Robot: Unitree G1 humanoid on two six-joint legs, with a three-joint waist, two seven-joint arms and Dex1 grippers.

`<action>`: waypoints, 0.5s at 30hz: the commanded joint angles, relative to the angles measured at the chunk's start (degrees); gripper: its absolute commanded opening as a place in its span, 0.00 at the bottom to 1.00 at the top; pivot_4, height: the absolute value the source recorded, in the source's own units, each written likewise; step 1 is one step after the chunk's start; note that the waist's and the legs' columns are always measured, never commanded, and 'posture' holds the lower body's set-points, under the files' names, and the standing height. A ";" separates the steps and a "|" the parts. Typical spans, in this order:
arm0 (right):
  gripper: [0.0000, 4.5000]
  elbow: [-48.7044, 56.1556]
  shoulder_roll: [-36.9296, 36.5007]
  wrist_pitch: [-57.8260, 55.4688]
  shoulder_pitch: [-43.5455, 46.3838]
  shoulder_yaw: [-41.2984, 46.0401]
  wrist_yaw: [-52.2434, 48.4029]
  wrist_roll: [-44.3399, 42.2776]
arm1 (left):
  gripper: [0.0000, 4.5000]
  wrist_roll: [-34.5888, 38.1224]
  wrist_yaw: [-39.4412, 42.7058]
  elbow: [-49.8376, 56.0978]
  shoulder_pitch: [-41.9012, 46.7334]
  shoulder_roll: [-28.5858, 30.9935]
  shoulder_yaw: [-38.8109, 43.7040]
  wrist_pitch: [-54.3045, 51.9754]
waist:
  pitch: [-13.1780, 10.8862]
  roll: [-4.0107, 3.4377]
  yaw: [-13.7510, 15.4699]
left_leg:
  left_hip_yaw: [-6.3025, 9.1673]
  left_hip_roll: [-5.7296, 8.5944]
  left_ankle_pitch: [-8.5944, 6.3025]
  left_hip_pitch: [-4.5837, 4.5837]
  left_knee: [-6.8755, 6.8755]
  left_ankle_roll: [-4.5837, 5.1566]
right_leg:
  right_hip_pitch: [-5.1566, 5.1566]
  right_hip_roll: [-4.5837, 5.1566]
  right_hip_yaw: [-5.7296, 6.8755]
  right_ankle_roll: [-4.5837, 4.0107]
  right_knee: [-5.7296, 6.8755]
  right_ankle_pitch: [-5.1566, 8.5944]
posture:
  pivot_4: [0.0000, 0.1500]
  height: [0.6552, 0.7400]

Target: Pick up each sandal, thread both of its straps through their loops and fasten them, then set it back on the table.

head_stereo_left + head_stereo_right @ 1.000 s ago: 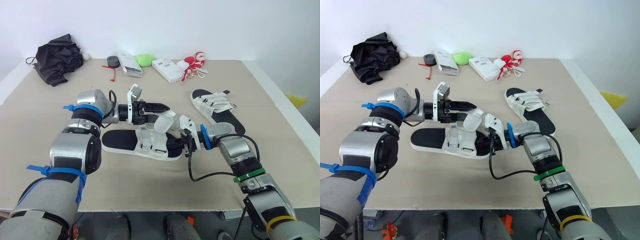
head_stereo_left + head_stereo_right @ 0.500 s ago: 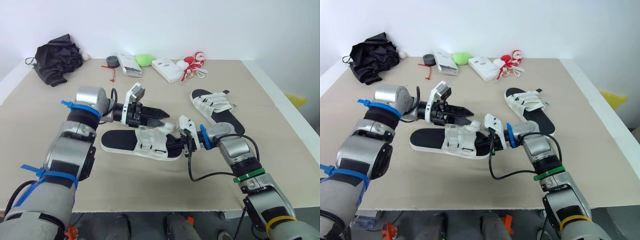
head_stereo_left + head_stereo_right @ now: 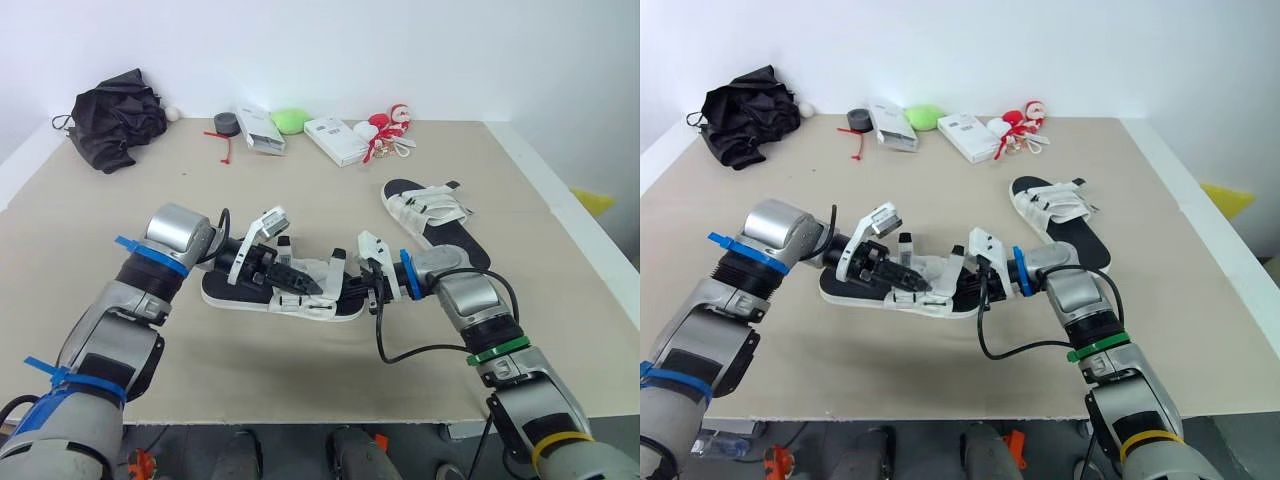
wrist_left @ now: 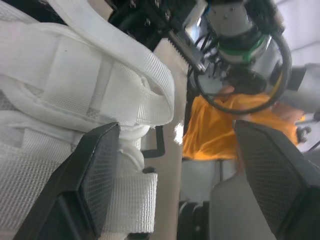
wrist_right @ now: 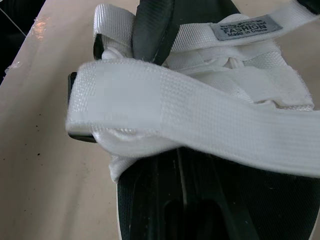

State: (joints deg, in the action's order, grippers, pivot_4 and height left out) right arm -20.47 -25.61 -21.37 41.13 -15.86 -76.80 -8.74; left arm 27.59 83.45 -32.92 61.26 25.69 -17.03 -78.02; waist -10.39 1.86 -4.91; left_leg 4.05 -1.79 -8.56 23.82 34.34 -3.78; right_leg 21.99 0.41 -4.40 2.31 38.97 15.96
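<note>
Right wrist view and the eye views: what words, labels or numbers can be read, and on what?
"FASHION": grey tag on the white strap of the near sandal.
Smaller line beneath it: too small to read.
Print on the white boxes at the back: too small to read.

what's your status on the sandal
Left hand open at near sandal's straps. Right hand at its other end, sandal flat on table. Second sandal lies apart.
</note>
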 commanded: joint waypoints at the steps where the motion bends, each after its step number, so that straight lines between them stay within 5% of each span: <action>1: 0.00 -3.90 -0.27 -1.30 -1.94 -3.31 1.24 3.18 | 0.83 2.47 -9.35 -13.88 8.28 -4.55 13.04 -3.25 | -0.02 0.03 0.12 | 0.00 0.00 0.00 0.03 0.03 0.00 | 0.01 -0.01 0.00 0.00 0.00 0.00 | 1.00 0.98; 5: 0.00 -4.11 -0.09 -1.22 -1.85 -3.26 1.40 3.15 | 0.83 3.10 -13.52 -18.20 10.90 -6.90 17.28 -4.61 | -0.02 0.03 -0.24 | 0.02 0.04 0.01 0.11 0.08 0.02 | 0.05 0.00 -0.02 0.07 0.00 -0.05 | 1.00 0.98; 15: 0.00 -3.48 -0.41 -1.58 -2.53 -2.89 1.78 3.05 | 0.83 -0.65 -16.47 -19.21 9.83 -7.21 12.61 0.28 | -0.02 0.02 -0.25 | 0.04 0.03 0.02 0.08 0.04 -0.01 | 0.03 -0.01 -0.01 0.08 0.02 -0.05 | 1.00 0.98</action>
State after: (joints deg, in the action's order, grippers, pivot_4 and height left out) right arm -20.88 -25.31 -21.27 41.34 -15.86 -76.71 -8.73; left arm 28.68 68.53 -50.61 69.87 18.50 -4.62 -80.81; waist -10.40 1.88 -5.16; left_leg 4.09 -1.76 -8.53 23.89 34.37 -3.79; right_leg 22.02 0.40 -4.41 2.39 38.99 15.91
